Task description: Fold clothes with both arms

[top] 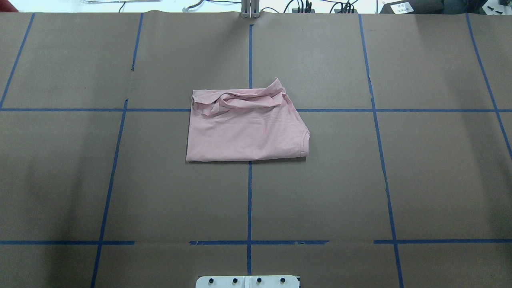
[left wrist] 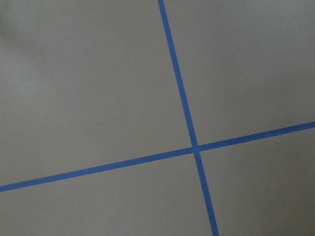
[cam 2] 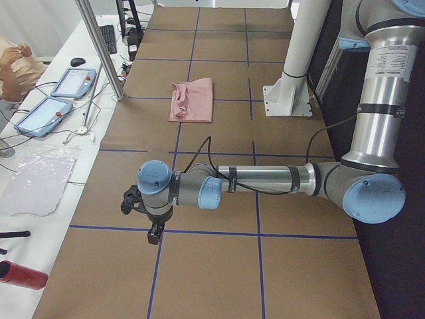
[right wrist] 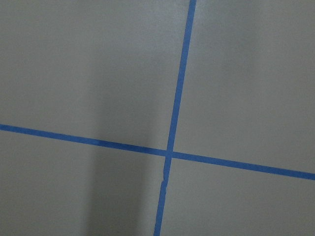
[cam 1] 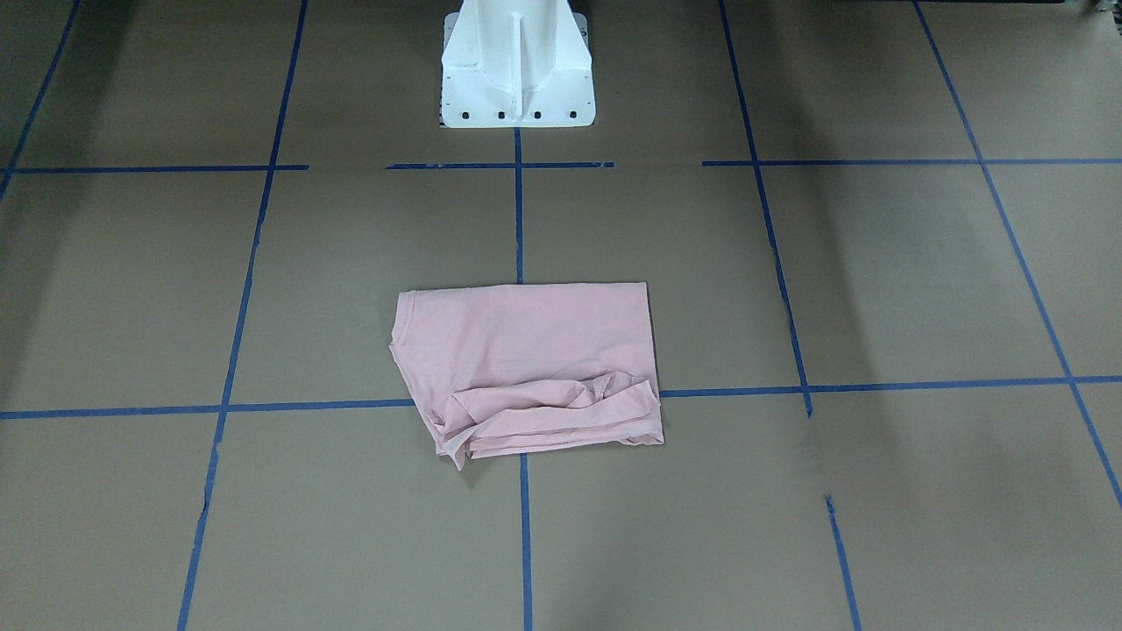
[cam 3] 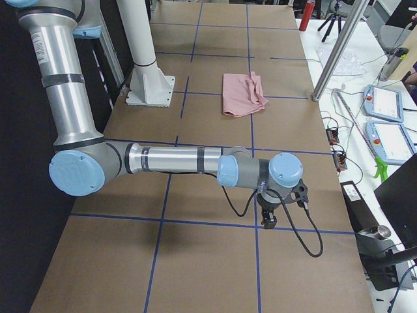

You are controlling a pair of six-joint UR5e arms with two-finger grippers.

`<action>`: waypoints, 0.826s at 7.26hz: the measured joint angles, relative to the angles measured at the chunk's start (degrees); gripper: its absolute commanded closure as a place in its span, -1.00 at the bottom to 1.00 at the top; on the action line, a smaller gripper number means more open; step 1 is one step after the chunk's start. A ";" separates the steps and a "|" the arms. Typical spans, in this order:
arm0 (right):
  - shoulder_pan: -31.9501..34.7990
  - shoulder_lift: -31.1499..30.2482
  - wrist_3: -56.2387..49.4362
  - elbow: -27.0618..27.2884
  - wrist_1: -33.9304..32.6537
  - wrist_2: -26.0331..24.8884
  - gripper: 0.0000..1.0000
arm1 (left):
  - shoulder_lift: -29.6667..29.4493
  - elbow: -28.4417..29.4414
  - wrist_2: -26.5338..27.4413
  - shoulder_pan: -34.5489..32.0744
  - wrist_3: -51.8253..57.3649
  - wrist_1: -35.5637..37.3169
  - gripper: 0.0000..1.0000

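Note:
The clothes are one pale pink T-shirt [cam 1: 526, 359] [top: 244, 128], folded into a rough rectangle with its plain side up. It lies at the table's middle on the brown paper. Its far edge is bunched into wrinkled folds, and a ribbed collar shows at one corner. The shirt also appears small in both side views [cam 2: 192, 100] [cam 3: 242, 86]. Neither arm is near it. The left gripper [cam 2: 154, 232] hangs over the table's left end. The right gripper [cam 3: 268, 222] hangs over the right end. I cannot tell whether either is open or shut. Both wrist views show only paper and tape.
The white pedestal base [cam 1: 517, 79] [top: 248, 282] stands at the robot's side of the table. Blue tape lines [left wrist: 189, 147] grid the paper. A side bench holds tablets [cam 2: 73, 83], a metal post [cam 2: 99, 46] and a red bottle [cam 2: 23, 274]. A person's arm [cam 2: 13, 63] is beside it.

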 measured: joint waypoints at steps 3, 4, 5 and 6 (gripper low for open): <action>-0.97 -4.10 1.10 4.97 -0.90 -0.49 -1.00 | 0.81 -1.94 -3.85 -0.15 -5.62 0.67 -1.00; -1.82 -4.27 2.85 5.37 -0.80 -0.26 -1.00 | 2.63 -6.03 -4.12 -0.17 -6.70 0.72 -1.00; -2.53 -4.24 4.46 5.57 -0.57 -0.10 -1.00 | 5.41 -11.58 -3.87 -0.16 -7.06 0.74 -1.00; -2.86 -4.09 5.25 5.64 -0.44 -0.05 -1.00 | 7.86 -15.49 -3.55 -0.14 -7.13 0.66 -1.00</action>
